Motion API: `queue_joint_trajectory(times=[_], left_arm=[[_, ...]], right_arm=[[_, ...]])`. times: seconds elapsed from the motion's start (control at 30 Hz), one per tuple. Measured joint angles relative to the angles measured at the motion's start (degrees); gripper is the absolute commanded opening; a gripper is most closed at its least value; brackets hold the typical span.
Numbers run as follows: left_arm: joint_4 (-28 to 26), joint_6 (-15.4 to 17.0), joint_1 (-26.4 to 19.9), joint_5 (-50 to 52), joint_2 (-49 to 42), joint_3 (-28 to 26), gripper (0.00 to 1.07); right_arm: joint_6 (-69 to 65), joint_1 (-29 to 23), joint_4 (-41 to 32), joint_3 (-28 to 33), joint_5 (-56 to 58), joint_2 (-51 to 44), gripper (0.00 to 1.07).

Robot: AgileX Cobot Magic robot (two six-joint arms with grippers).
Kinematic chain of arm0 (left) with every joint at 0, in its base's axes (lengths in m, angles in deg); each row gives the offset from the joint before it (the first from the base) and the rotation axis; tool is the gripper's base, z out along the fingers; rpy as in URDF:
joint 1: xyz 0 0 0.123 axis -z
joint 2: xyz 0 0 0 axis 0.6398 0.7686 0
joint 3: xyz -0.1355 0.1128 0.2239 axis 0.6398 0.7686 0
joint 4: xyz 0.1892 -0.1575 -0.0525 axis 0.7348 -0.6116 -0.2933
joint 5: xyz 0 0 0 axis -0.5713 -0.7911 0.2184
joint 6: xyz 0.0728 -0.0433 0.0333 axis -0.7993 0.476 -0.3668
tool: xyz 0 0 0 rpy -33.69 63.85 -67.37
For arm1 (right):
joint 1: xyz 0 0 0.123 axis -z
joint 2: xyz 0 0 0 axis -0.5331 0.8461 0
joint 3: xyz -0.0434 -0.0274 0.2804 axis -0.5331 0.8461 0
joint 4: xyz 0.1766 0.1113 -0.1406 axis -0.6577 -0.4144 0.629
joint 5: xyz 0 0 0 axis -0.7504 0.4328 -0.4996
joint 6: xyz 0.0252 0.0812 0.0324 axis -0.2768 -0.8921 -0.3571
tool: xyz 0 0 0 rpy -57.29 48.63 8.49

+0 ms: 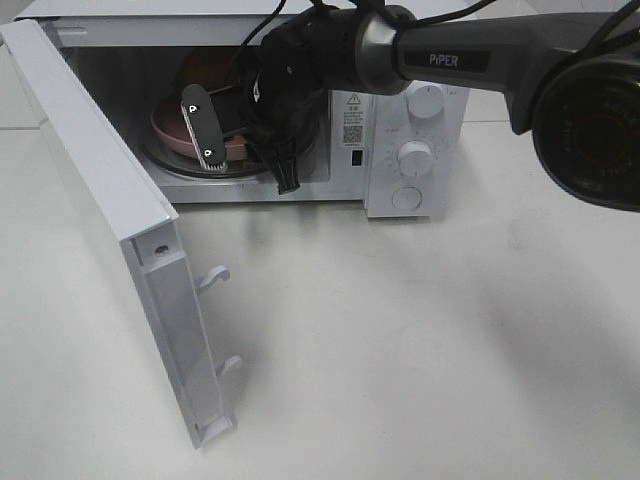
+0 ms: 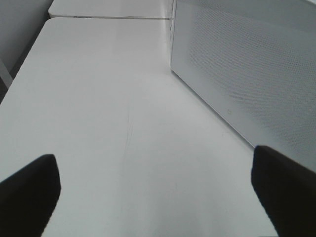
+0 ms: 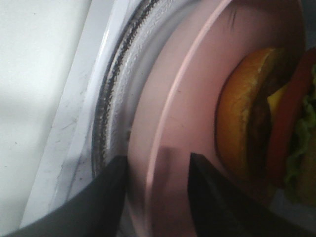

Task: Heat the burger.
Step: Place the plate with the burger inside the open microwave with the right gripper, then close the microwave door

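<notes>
The burger (image 3: 256, 118), with an orange-brown bun, red and green layers, lies on a pink plate (image 3: 187, 98) on the glass turntable (image 3: 111, 98) inside the open microwave (image 1: 415, 150). In the high view only its brown top (image 1: 207, 68) and the plate's rim (image 1: 165, 125) show behind the arm. My right gripper (image 1: 222, 140) reaches into the oven cavity. In the right wrist view the right gripper (image 3: 158, 197) stands open astride the plate's rim, with a gap on each side. My left gripper (image 2: 153, 192) is open over bare table, nothing between its fingers.
The microwave door (image 1: 110, 200) is swung wide open toward the front left, latch hooks facing out. Three knobs (image 1: 413, 155) sit on the right panel. The microwave's perforated door stands beside the left gripper. White table (image 1: 400, 350) lies in front.
</notes>
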Motion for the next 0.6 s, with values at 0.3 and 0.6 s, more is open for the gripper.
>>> queue_joint_trajectory(times=[0.3,0.6], left_arm=[[0.0,0.0,0.0,0.0,0.0,0.0,0.98],[0.0,0.0,0.0,0.0,0.0,0.0,0.98]], right_arm=[[-1.0,-1.0,0.0,4.0,-0.5,-2.6,0.53],[-1.0,-1.0,0.1,12.8,-4.2,-8.3,0.56]])
